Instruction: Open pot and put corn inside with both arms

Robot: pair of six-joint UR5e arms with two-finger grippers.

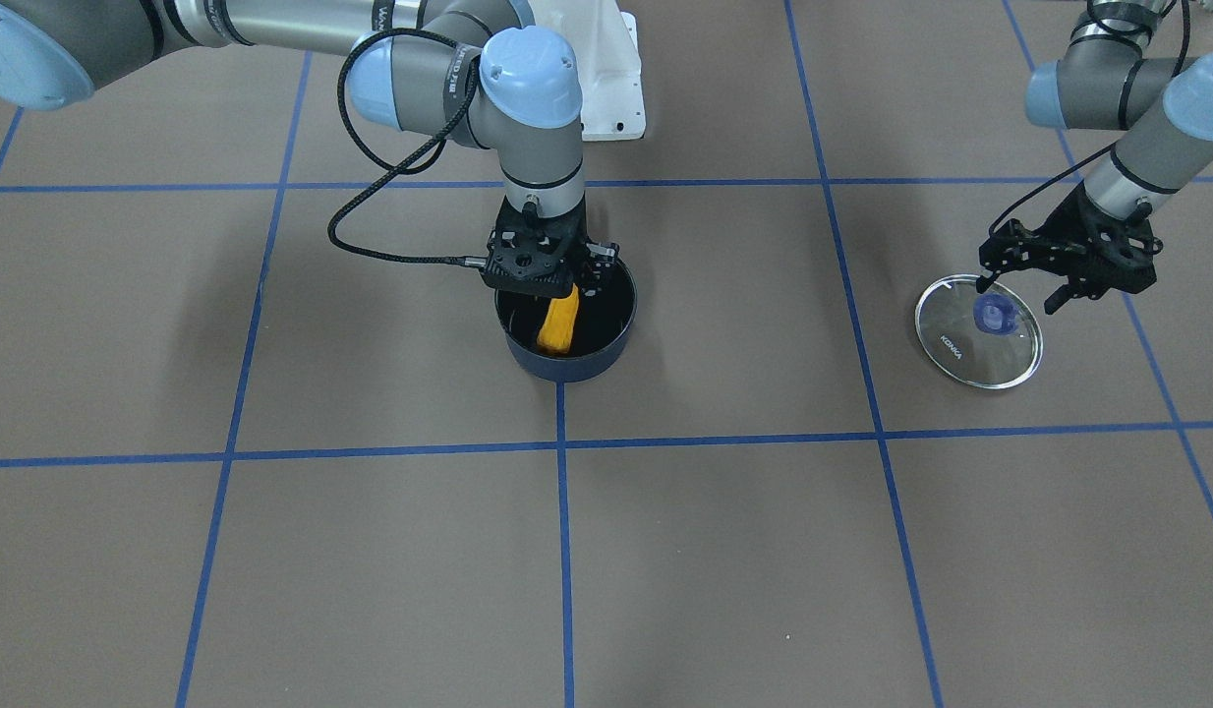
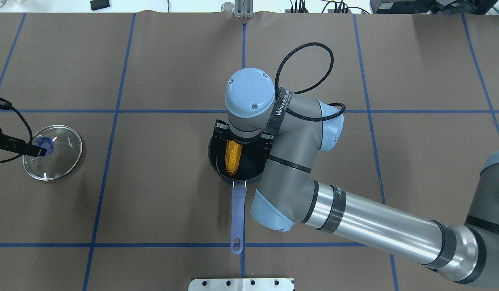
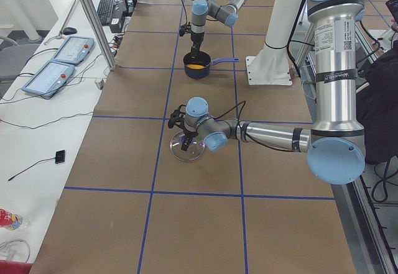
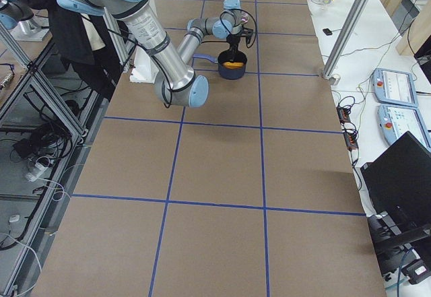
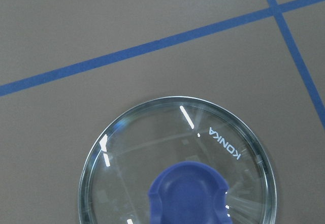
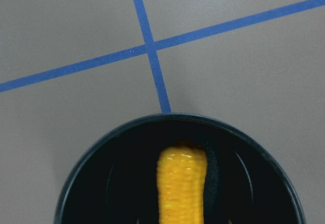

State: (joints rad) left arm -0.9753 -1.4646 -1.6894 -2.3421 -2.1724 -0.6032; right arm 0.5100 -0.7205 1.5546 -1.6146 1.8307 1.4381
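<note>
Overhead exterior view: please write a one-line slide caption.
Corn is inside the open pot beneath the right arm; lid aside.

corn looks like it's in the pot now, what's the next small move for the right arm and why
Probably finish opening the right gripper and lift it straight up. The corn is already inside the pot, leaning with its top end right under the gripper. The fingers are open, so nothing is gripped. The lid lies well apart from the pot, so the pot is open.
</note>
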